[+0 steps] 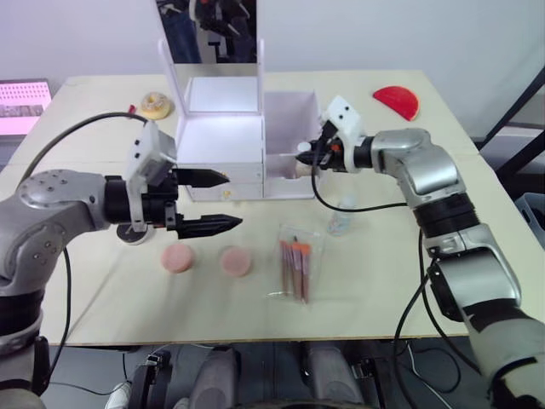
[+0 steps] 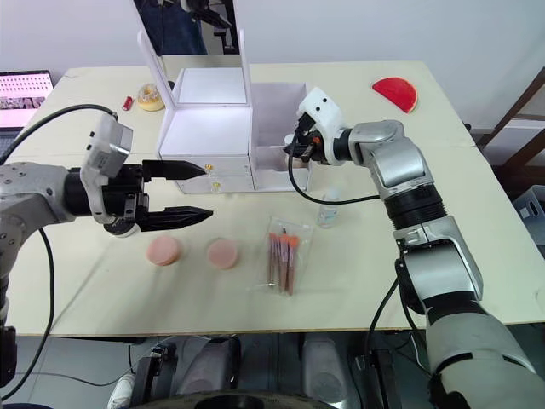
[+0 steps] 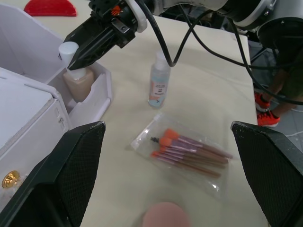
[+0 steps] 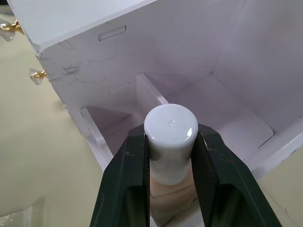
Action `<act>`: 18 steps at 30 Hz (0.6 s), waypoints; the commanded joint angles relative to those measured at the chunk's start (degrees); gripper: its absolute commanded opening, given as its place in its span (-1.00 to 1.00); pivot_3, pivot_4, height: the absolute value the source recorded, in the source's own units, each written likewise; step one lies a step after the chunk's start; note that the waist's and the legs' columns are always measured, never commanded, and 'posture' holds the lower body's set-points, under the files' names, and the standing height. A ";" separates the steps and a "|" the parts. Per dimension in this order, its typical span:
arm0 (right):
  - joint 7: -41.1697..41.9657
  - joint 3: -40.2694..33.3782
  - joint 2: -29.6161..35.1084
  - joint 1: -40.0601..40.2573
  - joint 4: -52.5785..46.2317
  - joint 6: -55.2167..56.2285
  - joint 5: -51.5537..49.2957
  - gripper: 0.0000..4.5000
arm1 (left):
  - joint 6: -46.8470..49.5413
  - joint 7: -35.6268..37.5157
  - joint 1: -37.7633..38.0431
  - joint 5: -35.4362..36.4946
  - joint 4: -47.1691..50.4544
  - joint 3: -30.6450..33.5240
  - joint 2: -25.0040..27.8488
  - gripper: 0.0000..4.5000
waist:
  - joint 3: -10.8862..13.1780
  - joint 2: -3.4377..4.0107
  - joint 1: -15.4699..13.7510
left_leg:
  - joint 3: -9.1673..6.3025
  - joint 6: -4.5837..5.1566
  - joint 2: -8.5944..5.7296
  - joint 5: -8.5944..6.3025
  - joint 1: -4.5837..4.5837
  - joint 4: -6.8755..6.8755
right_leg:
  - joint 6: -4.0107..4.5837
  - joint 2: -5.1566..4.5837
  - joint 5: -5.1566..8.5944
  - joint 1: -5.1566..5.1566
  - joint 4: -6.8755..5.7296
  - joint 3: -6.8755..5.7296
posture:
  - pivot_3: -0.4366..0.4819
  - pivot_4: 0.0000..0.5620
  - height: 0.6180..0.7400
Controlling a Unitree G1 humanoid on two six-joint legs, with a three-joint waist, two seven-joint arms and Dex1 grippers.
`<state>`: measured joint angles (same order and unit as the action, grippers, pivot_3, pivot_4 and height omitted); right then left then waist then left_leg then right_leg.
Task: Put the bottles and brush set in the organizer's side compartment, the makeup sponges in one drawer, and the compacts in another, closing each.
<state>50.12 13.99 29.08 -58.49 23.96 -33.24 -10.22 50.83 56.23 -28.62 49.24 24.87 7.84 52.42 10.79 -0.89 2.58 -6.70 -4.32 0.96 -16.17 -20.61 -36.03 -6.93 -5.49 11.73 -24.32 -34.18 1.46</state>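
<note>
Two black right gripper (image 4: 170,163) jaws clamped on glossy white-capped foundation bottle (image 4: 169,137) — left gripper (image 1: 223,201) jaws wide apart, empty.

Sitting against a plain pale wall (image 1: 383,34): a beige desk (image 1: 375,273) under even lighting. Leaning at the far edge, a mirror (image 1: 207,30); glowing at the left, a pink screen (image 1: 24,102).
</note>
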 commanded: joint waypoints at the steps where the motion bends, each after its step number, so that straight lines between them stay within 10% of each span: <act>1: -0.06 -2.05 -0.28 -0.28 -1.56 0.29 0.20 0.16 | -0.80 0.15 -0.26 0.38 0.64 1.55 0.64 1.00 | 0.00 0.00 0.01 | 0.00 0.00 0.00 0.00 0.01 0.00 | 0.00 0.00 0.00 0.00 -0.03 0.00 | -0.05 -0.47 1.00; 5: 0.45 -3.12 0.25 -0.84 -4.62 -1.94 -0.59 0.98 | -1.00 0.12 -0.50 0.30 0.46 1.31 0.35 1.00 | 0.00 0.01 0.00 | 0.00 0.00 0.00 0.00 0.02 0.00 | 0.00 0.00 0.00 0.00 -0.05 0.00 | -0.05 -0.47 1.00; 18: -1.03 -24.77 11.70 4.76 -41.04 -31.64 -19.23 0.98 | -7.58 3.57 6.44 -5.74 -10.22 4.79 2.66 1.00 | -0.02 -0.04 -0.18 | -0.01 0.01 0.00 -0.01 0.02 0.03 | 0.11 0.00 0.08 0.00 -0.04 -0.01 | -0.05 -0.47 1.00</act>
<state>50.17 -6.26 39.29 -55.20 -12.03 -60.81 -26.30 45.23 58.70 -22.61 44.65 15.90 9.48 53.56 10.77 -0.93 2.40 -6.72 -4.31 0.96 -16.18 -20.61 -35.99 -6.76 -5.49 11.84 -24.33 -34.21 1.45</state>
